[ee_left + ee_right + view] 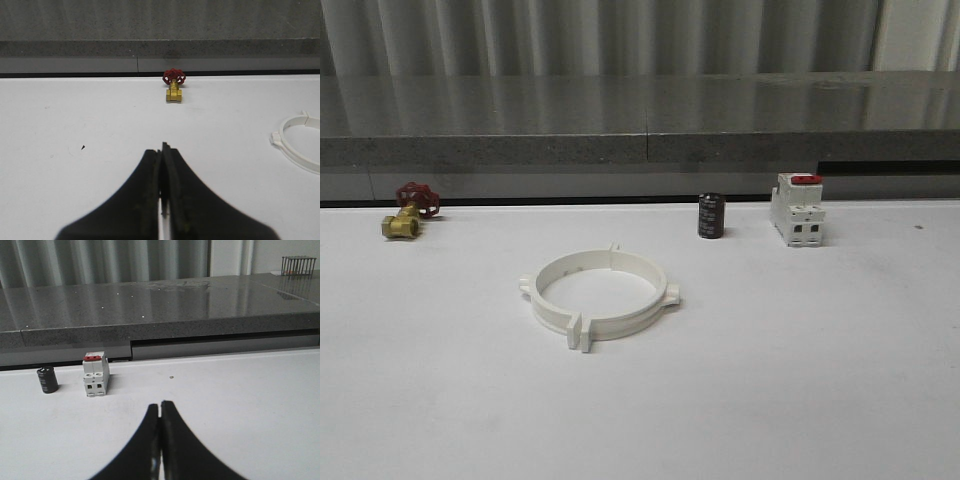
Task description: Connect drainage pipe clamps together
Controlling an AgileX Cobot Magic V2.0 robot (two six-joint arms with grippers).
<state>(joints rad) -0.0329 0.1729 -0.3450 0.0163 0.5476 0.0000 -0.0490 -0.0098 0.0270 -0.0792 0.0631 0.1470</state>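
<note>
The two white drainage pipe clamps (642, 312) lie flat in the middle of the table, set against each other as one ring, their end tabs side by side at the front and the back. Part of the ring's rim (296, 149) shows in the left wrist view. My left gripper (162, 148) is shut with nothing in it, well above bare table and off to the side of the ring. My right gripper (160, 405) is also shut and empty, over bare table well short of the switch.
A brass valve with a red handwheel (408, 212) (173, 86) lies at the table's back left. A black cylinder (711, 216) (47, 380) and a white boxy switch with a red top (797, 209) (95, 374) stand at the back right. A grey ledge (640, 130) runs behind the table.
</note>
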